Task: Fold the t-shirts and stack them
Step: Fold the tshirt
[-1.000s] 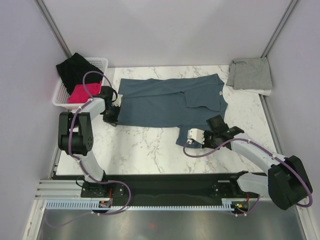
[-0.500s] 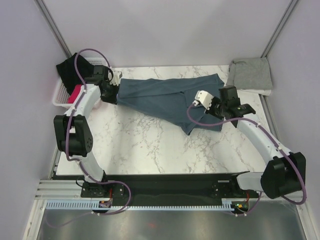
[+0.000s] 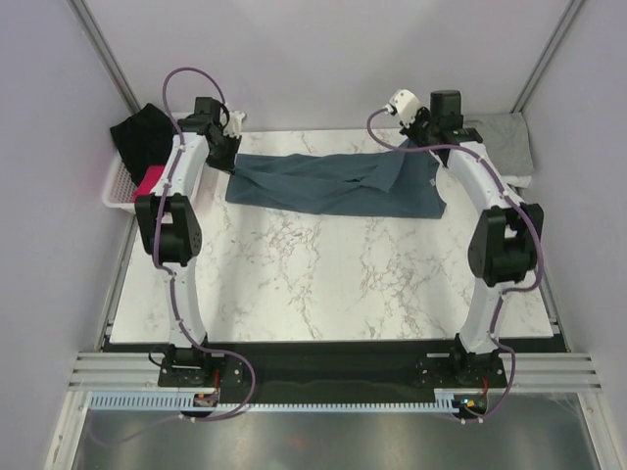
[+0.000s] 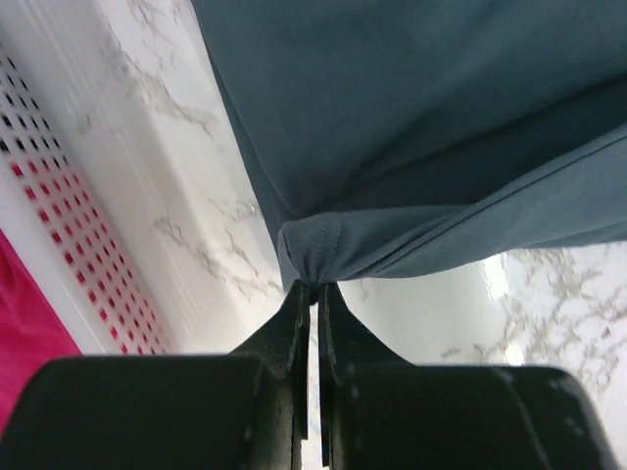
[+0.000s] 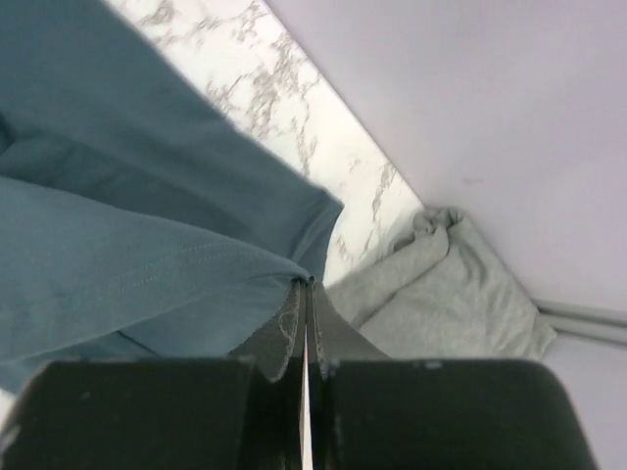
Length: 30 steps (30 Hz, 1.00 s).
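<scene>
The dark slate-blue t-shirt point(image 3: 328, 183) lies folded lengthwise in a strip across the far part of the marble table point(image 3: 323, 284). My left gripper point(image 3: 227, 149) is shut on its left corner, seen pinched in the left wrist view point(image 4: 312, 257). My right gripper point(image 3: 409, 142) is shut on its right edge, with the cloth bunched at the jaws point(image 5: 294, 269). The light grey t-shirt point(image 3: 505, 142) lies folded at the far right corner, and shows beside the right jaws point(image 5: 441, 294).
A white perforated basket point(image 3: 122, 186) with black cloth point(image 3: 142, 137) and a red item point(image 3: 150, 182) stands at the far left, its wall point(image 4: 59, 196) close to my left gripper. Purple walls and metal posts enclose the table.
Both grippers have carried the near edge of the blue t-shirt up and over to the far edge, folding it into a narrower strip. Both arms are now stretched toward the back wall.
</scene>
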{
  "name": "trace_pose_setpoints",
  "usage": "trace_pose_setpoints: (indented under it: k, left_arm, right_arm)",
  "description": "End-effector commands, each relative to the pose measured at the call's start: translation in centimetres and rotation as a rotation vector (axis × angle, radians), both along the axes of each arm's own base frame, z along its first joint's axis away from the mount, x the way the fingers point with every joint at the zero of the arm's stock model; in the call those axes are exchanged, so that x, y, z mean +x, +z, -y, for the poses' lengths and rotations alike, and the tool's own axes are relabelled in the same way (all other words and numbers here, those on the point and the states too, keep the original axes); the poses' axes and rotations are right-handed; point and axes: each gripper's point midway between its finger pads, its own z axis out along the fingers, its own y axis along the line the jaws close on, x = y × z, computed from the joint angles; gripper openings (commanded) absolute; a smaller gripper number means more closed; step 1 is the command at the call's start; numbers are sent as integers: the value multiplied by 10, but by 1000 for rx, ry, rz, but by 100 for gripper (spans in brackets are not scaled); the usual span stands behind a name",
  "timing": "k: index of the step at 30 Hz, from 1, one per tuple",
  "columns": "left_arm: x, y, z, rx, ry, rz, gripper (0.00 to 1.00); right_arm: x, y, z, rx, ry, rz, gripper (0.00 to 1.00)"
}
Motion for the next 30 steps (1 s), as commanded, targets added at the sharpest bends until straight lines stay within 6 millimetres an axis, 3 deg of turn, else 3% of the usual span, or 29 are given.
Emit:
trace_pose_setpoints:
  k: [1,5,6,8,9,10,11,12,13,14,15,16,17,19,23,24,25,27,28,30]
  left_arm:
    - [22,7,-8,13,-3,24,2]
    - [47,-3,-17,61,18,49,2]
    - [50,-16,-20,72,25,31,2]
    - [53,-24,-27,99,55,23,2]
    - [53,-28,-29,106,69,17,6]
    - [52,-29,-31,111,82,14,35]
    - [51,-28,-31,109,84,10,46]
    - [47,-30,-31,106,85,-1,50]
    - [47,-17,-30,96,92,26,53]
    - [42,-13,-29,82,105,24,55]
    - [40,-5,-26,66,103,36,56]
    - [40,20,-21,31,92,93,57]
    - [32,14,-18,15,84,73,57]
    - [26,24,-4,-44,49,92,59]
    - [6,-16,3,-86,65,-42,59]
    - [4,-22,4,-94,69,-62,58]
    - [2,-27,5,-99,71,-76,57]
    - [-3,-42,3,-92,87,-112,55]
    - [-3,-47,3,-89,89,-122,54]
    - [-2,-56,2,-84,85,-135,52]
  right_arm:
    - [57,4,-10,62,-29,71,0]
    - [103,-19,-13,72,-51,85,0]
    - [111,-24,-14,76,-58,88,0]
    - [131,-32,-8,77,-132,116,2]
    - [135,-34,-5,73,-157,129,9]
    - [140,-34,-3,62,-186,150,34]
    - [140,-34,6,41,-239,164,44]
    - [140,-29,8,61,-274,178,53]
    - [137,-19,11,87,-303,197,68]
    - [133,-12,14,108,-321,201,72]
    - [129,-7,14,153,-336,197,75]
    - [118,6,13,178,-337,199,77]
    - [113,11,12,204,-338,193,78]
    - [94,12,0,302,-328,135,78]
    - [62,-18,-30,506,-309,-71,75]
    - [52,-37,-35,543,-310,-144,74]
    - [42,-44,-51,651,-287,-227,73]
    - [29,-65,-59,763,-292,-349,72]
    - [21,-76,-73,837,-249,-432,71]
    - [20,-87,-74,950,-293,-505,70]
